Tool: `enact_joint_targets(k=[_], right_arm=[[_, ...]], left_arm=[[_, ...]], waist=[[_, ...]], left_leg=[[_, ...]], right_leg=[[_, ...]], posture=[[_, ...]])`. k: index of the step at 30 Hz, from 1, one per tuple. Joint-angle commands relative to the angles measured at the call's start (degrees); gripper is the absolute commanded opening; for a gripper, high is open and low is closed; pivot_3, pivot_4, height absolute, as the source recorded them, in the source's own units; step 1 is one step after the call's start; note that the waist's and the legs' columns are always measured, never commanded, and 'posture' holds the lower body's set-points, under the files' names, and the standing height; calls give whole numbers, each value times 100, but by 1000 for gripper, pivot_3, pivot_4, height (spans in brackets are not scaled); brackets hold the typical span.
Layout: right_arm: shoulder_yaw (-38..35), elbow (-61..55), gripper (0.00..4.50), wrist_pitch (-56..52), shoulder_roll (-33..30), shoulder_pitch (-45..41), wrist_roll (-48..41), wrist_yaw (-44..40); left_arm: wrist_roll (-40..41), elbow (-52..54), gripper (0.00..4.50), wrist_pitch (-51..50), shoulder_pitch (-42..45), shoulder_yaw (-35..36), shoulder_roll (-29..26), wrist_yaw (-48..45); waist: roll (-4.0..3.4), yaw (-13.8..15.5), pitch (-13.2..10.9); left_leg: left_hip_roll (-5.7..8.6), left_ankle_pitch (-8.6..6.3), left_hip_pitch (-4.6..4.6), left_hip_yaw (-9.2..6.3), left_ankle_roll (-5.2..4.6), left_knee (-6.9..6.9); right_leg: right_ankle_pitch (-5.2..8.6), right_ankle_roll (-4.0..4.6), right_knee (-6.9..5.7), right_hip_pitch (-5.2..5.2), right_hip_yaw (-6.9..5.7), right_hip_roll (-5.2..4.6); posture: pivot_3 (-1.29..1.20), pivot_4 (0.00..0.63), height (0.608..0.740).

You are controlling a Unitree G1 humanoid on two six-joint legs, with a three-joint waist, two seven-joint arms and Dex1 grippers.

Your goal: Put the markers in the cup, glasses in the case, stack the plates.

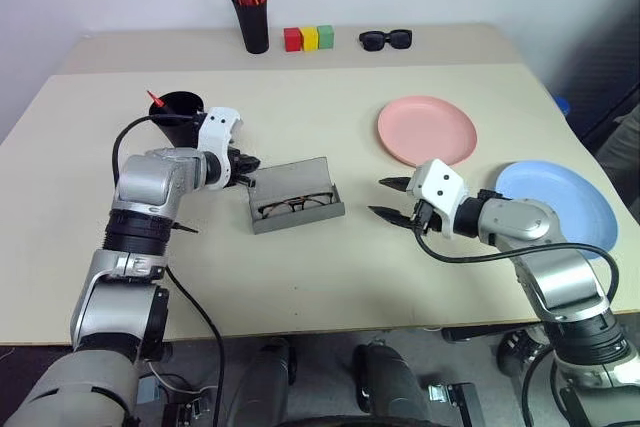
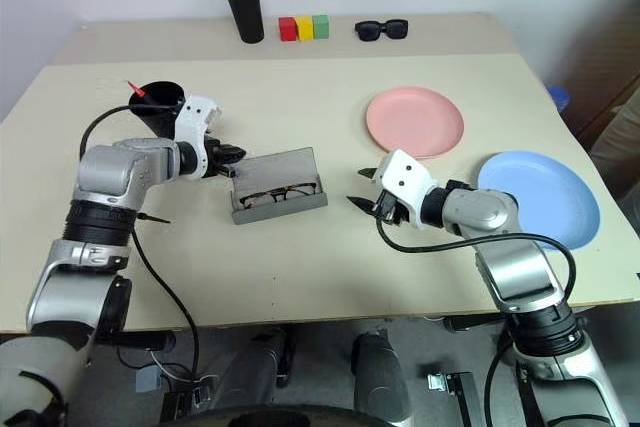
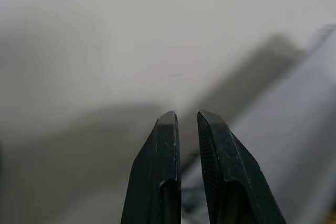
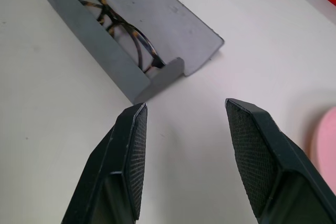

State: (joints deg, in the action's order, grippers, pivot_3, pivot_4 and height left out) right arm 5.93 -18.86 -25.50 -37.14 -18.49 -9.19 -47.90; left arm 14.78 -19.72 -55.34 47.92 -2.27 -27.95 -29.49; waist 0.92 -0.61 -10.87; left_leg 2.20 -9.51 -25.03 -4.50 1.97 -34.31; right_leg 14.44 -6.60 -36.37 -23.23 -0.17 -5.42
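The grey case (image 1: 300, 183) lies open mid-table with the brown-framed glasses (image 1: 295, 204) inside; they also show in the right wrist view as glasses (image 4: 121, 30) in the case (image 4: 157, 19). My left gripper (image 1: 246, 169) is shut and empty, beside the case's left end, next to its raised lid. My right gripper (image 1: 392, 199) is open and empty, a short way to the right of the case. The black cup (image 1: 180, 109) stands behind my left hand with the red marker (image 1: 155, 99) sticking out of it. The pink plate (image 1: 427, 130) and the blue plate (image 1: 560, 197) lie apart at the right.
At the back stand a black pen holder (image 1: 252, 25) with orange-tipped markers, coloured blocks (image 1: 308, 39) and black sunglasses (image 1: 386, 40). The blue plate sits close to the table's right edge. Bare tabletop lies between the case and the front edge.
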Motion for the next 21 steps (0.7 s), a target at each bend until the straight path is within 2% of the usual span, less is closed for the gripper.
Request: enact_joint_targets(k=[1, 9, 17, 21], right_arm=[[3, -74, 2374, 116, 43, -87, -25, 40], [34, -104, 2374, 109, 101, -66, -37, 110], [16, -148, 2374, 99, 97, 8, -44, 177], [44, -99, 2374, 122, 118, -39, -39, 188]], left_arm=[[-205, -261, 566, 404, 319, 30, 67, 106], [-506, -968, 566, 472, 697, -558, 160, -498], [-157, -278, 566, -29, 485, -585, -135, -1493], [76, 408, 566, -145, 172, -525, -374, -1874]], waist=[[0, 1, 0], [0, -9, 0], [0, -20, 0], [0, -26, 0]], left_leg=[[0, 0, 0, 1, 0, 0], [1, 0, 0, 3, 0, -1], [-1, 0, 0, 2, 0, 0], [-2, 0, 0, 1, 0, 0]], right_leg=[[0, 0, 0, 0, 0, 0], [0, -1, -2, 0, 0, 1], [0, 0, -4, -1, 0, 1], [0, 0, -5, -1, 0, 2]], posture=[[0, 150, 740], [0, 150, 740], [0, 150, 740], [0, 150, 740]])
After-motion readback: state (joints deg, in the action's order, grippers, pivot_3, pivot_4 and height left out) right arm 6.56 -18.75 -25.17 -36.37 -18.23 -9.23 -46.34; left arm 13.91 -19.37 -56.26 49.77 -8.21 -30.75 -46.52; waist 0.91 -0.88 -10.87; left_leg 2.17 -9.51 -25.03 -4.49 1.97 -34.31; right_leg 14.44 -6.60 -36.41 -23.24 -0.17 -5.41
